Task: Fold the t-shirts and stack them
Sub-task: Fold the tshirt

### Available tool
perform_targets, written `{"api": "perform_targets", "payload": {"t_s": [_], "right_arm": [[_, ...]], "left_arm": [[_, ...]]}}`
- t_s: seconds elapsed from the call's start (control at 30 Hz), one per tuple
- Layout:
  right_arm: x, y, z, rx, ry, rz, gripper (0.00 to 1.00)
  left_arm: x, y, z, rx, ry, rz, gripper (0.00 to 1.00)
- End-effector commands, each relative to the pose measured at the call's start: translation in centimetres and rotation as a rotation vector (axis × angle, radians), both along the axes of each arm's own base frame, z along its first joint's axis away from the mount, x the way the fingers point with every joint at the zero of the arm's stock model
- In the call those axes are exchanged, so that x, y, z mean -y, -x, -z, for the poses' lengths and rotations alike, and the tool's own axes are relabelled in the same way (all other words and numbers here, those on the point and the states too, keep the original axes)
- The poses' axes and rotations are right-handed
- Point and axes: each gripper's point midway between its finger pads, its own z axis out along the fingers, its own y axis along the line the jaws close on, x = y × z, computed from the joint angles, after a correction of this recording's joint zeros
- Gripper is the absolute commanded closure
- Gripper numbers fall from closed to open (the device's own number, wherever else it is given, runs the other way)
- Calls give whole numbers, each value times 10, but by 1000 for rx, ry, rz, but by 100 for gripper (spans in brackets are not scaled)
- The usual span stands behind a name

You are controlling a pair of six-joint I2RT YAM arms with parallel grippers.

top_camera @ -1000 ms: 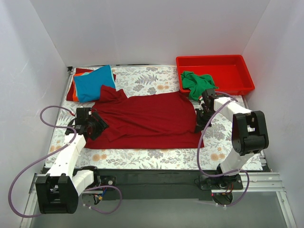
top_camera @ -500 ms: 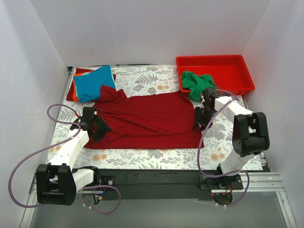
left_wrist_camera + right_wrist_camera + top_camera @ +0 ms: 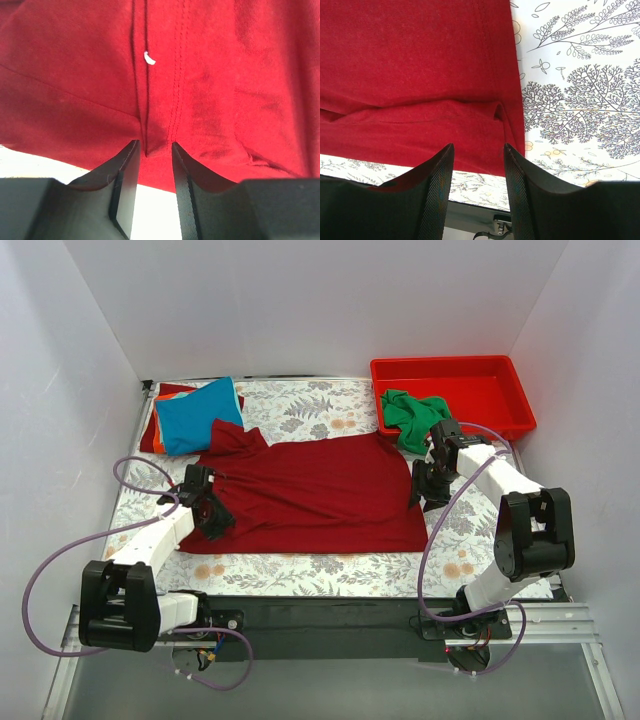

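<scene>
The large dark red t-shirt (image 3: 310,495) lies spread across the middle of the floral cloth. My left gripper (image 3: 205,510) sits at its left edge. In the left wrist view the left gripper (image 3: 155,144) has its jaws narrowed but still open around a raised ridge of the red cloth (image 3: 200,75). My right gripper (image 3: 428,490) hovers open over the shirt's right hem (image 3: 420,75), holding nothing. A bright blue t-shirt (image 3: 197,415) lies folded at the back left on orange and red ones (image 3: 158,432). A green t-shirt (image 3: 412,415) hangs over the tray's edge.
A rigid red tray (image 3: 480,380) stands at the back right. White walls close in the table on three sides. Purple cables loop beside both arm bases. The table's front rail shows under the right gripper (image 3: 478,146).
My right gripper has opened, let go of the shirt's right edge and drawn back a little. The left gripper has moved right onto the shirt's left edge, its jaws narrowing.
</scene>
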Motion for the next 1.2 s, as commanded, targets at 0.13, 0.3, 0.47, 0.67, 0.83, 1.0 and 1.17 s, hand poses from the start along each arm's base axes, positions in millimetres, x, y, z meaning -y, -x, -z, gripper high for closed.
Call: {"api": "perform_targets", "payload": {"t_s": [0.13, 0.3, 0.47, 0.67, 0.83, 1.0, 1.17], "right_arm": [[0, -2, -12, 24, -6, 1, 49], [1, -1, -13, 27, -7, 1, 49], [0, 0, -12, 23, -9, -2, 49], [1, 1, -12, 24, -5, -2, 49], [2, -1, -13, 28, -6, -2, 49], [1, -2, -14, 28, -9, -1, 49], [1, -2, -15, 31, -9, -4, 49]], "left_arm": [[8, -4, -2, 23, 3, 29, 71], [9, -2, 3, -2, 4, 34, 71], [9, -2, 6, -14, -3, 35, 71], [16, -2, 5, 6, 24, 59, 97], [19, -6, 0, 26, 36, 69, 100], [27, -21, -15, 65, 71, 85, 100], [34, -41, -23, 96, 92, 109, 100]]}}
